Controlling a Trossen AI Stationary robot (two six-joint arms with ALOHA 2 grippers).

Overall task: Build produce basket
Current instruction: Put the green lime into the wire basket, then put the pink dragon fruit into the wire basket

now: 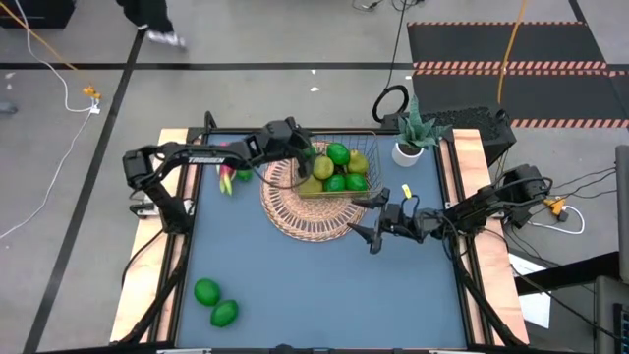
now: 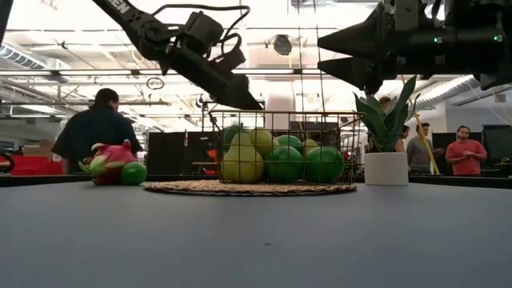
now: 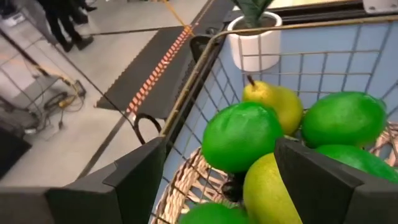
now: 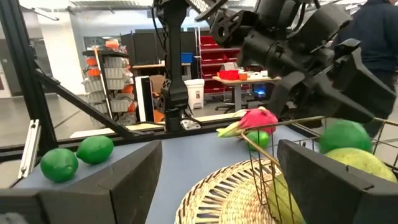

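Two limes lie lower left, unseen low down; basket holds limes, pears; left gripper and right gripper released.

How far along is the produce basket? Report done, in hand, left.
Done: pears and limes fill the basket on the woven mat. In hand: nothing; the open left gripper hovers over the basket's left corner, the open right gripper waits alongside. Left: two limes at the near left, dragon fruit and a lime beside it.

Copper wire basket, woven wicker mat, glossy limes, matt blue table
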